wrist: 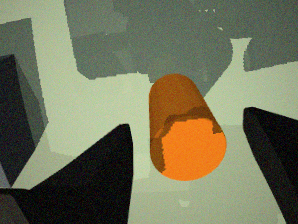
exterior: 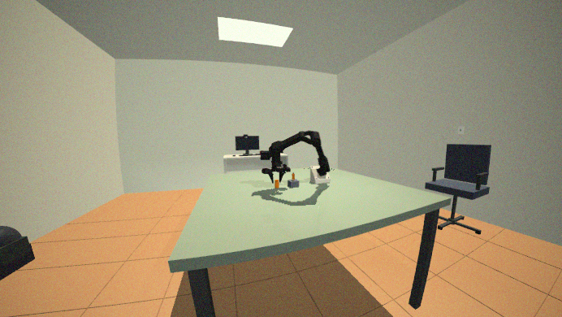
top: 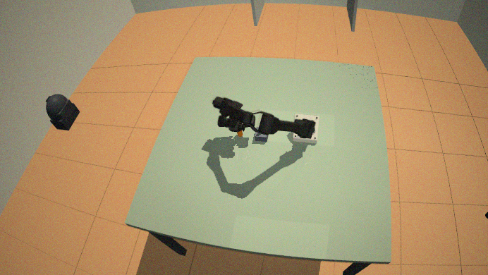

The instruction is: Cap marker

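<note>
- My pincer (exterior: 275,180) hung low over the worktop (exterior: 325,211), pointing down.
- It was released, with nothing gripped between its two dark fingers.
- The orange cap (wrist: 185,129) stood upright on the worktop, right under the pincer.
- In the wrist view I saw the cap between the two fingers, with a gap on each side.
- One finger was to the left of the cap and the other to the right, and neither touched it.
- In the exterior view the fingertips were down near the top of the cap (exterior: 277,184).
- From the top view only a small bit of the cap (top: 240,133) peeked out from under the pincer (top: 235,124).
- The marker (exterior: 293,175) stood upright in the block (exterior: 293,184), with no cap on it.
- The block (top: 260,137) sat near the cap, between the cap and the white base (top: 306,139) of the arm.
- The cap and the block were apart, not touching.
- The arm (exterior: 300,140) bent up high from its base (exterior: 319,176) and came down to the pincer.
- Its shadow (top: 240,176) lay dark on the green worktop (top: 300,211).
</note>
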`<state>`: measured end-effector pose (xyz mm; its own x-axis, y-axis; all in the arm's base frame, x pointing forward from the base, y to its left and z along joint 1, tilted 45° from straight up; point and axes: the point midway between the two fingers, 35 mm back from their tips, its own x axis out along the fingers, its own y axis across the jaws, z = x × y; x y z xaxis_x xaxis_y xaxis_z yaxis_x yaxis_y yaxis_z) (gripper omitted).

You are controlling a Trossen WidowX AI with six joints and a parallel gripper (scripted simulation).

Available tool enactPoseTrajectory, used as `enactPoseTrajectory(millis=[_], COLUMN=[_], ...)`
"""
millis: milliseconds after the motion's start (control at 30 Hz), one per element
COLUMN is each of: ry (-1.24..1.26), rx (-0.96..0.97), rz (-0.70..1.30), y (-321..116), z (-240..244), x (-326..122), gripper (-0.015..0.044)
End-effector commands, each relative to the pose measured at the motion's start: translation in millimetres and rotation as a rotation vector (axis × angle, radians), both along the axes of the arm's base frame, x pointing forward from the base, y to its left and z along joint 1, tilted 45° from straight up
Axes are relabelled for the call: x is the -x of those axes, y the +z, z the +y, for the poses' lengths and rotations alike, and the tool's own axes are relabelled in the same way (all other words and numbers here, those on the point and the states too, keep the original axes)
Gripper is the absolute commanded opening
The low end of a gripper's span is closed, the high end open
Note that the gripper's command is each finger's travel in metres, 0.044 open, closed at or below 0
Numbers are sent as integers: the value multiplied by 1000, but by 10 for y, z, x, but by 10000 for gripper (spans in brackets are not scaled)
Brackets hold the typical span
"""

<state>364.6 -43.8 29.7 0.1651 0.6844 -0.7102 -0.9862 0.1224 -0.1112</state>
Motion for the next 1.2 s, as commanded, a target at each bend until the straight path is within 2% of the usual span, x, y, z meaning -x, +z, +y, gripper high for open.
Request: enactPoseTrajectory(millis=[0, 267, 400, 700, 800, 1167], ry=[-2, -1, -1, -1, -1, -2], rx=[-9, -10, -10, -10, -9, -6], rz=[8, 8, 8, 8, 8, 9], y=[-60, -129, -132, -131, -103, 116], z=[60, 133, 130, 129, 98, -131], x=[7, -3, -5, -9, -6, 36], gripper=[240, 240, 135, 75, 0, 0])
